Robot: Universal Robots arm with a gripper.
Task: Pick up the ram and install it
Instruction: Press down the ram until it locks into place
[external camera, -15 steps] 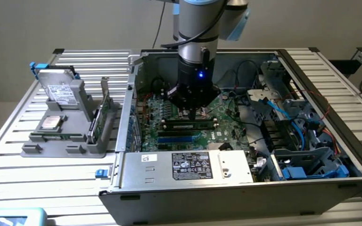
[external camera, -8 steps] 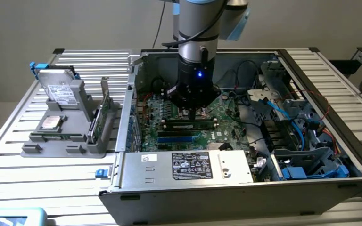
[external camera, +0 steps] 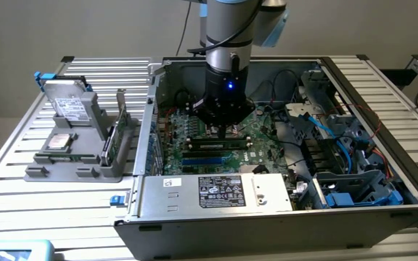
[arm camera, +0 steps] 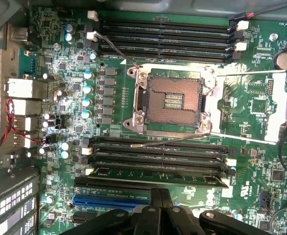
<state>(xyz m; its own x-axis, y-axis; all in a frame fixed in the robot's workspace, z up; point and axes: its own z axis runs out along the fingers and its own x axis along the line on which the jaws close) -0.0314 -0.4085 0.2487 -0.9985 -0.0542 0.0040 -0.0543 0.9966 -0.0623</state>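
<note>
Gripper (external camera: 226, 129) hangs closed and empty just above the ram (external camera: 219, 145), which lies seated in a motherboard (external camera: 194, 130) slot inside the open case (external camera: 383, 130).

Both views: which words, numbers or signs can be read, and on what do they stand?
DELL can be read for certain.
Power supply label: print too small to read.
Motherboard: white DELL logo; most other white markings too small to read.
Hard drive label: too small to read.
</note>
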